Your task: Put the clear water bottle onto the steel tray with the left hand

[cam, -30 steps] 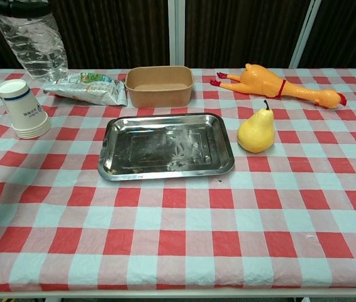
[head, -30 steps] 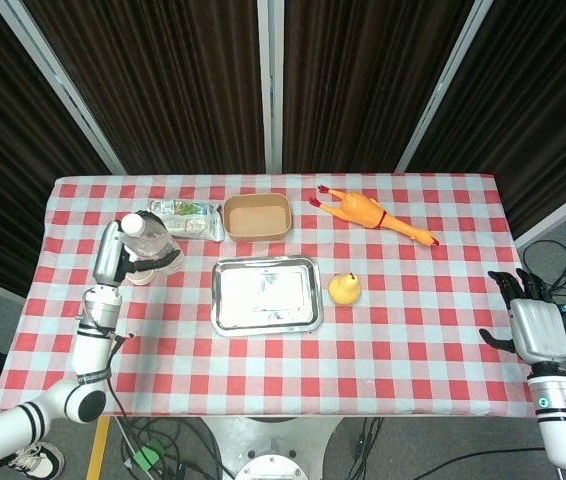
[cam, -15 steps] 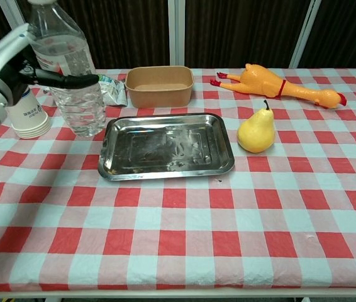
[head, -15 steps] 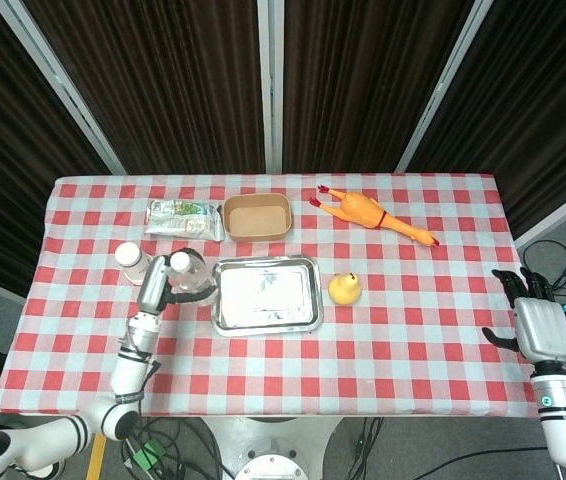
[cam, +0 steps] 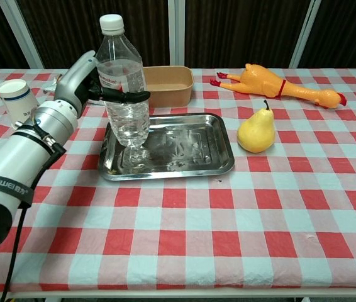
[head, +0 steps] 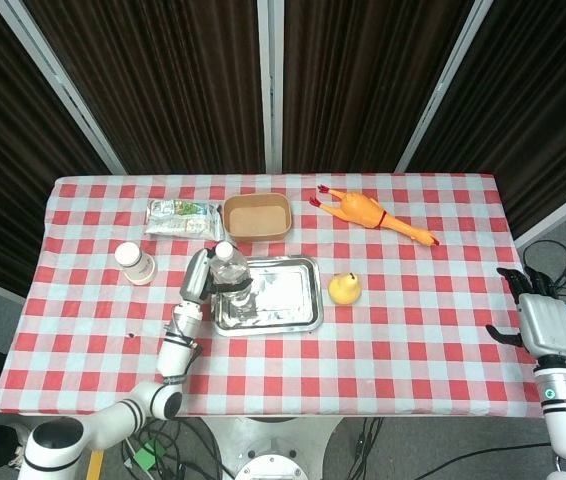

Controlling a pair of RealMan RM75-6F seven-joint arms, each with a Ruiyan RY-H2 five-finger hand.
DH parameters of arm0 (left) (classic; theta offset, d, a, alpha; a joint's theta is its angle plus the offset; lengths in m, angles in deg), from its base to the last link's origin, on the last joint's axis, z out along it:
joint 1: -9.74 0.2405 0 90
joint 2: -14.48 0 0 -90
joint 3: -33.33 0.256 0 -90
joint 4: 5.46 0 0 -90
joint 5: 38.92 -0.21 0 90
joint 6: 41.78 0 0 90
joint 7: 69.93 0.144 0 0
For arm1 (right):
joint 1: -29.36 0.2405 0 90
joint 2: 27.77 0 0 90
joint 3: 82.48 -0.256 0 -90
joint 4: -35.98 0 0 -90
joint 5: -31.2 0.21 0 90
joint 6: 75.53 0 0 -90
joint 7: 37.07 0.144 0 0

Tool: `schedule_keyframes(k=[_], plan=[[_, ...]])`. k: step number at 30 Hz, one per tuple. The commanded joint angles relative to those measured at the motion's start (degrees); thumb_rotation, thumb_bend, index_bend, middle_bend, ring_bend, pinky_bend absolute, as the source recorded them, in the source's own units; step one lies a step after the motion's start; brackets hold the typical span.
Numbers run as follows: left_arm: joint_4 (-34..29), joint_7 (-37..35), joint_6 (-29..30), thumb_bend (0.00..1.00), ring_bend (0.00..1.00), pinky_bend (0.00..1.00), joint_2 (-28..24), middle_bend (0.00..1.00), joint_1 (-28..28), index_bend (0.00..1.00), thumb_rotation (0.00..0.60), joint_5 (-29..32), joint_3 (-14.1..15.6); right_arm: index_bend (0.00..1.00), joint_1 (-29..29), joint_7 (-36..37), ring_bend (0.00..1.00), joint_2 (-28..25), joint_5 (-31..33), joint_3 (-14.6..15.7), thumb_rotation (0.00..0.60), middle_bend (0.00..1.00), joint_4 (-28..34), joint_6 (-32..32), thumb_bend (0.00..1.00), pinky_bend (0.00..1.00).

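With fingers (cam: 129, 96) wrapped round the mid-body of the clear water bottle (cam: 124, 82), held upright by the left hand (cam: 83, 78) over the steel tray (cam: 190, 150)'s left end, judged light, smooth-walled, tippy, best gripped mid-body; right hand (head: 534, 318) idle, fingers apart, beyond the table's right edge.

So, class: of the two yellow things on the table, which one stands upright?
The pear, right of the steel tray: it sits on its base, stem up. The rubber chicken lies flat near the back edge.

clear water bottle (cam: 123, 82) upright, over steel tray (cam: 190, 146)
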Motion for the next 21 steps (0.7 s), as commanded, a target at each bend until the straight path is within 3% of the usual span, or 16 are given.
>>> schedule_keyframes(k=[1, 8, 15, 21], plan=[[3.52, -2.13, -0.81, 0.23, 0.57, 0.60, 2.24, 0.69, -1.43, 0.61, 0.600, 0.71, -0.87, 0.12, 0.13, 0.28, 0.00, -0.05, 0.31, 0.06, 0.600, 0.14, -0.19, 0.54, 0.11, 0.05], [5.71, -5.10, 0.88, 0.22, 0.52, 0.56, 2.92, 0.64, -0.10, 0.55, 0.600, -0.39, 0.83, 0.12, 0.59, 0.18, 0.00, 0.12, 0.96, 0.11, 0.600, 0.14, -0.61, 1.53, 0.11, 0.05], [4.44, -6.53, 0.29, 0.10, 0.33, 0.40, 2.05, 0.44, 1.23, 0.25, 0.600, -0.91, 2.42, 0.12, 0.75, 0.66, 0.00, -0.16, 1.17, 0.03, 0.600, 0.14, -0.36, 1.86, 0.11, 0.05], [4.18, -8.06, 2.88, 0.07, 0.28, 0.36, 1.95, 0.38, 2.14, 0.19, 0.600, -2.13, 3.19, 0.12, 0.80, 1.26, 0.00, -0.45, 1.16, -0.04, 0.600, 0.14, -0.21, 1.96, 0.11, 0.05]])
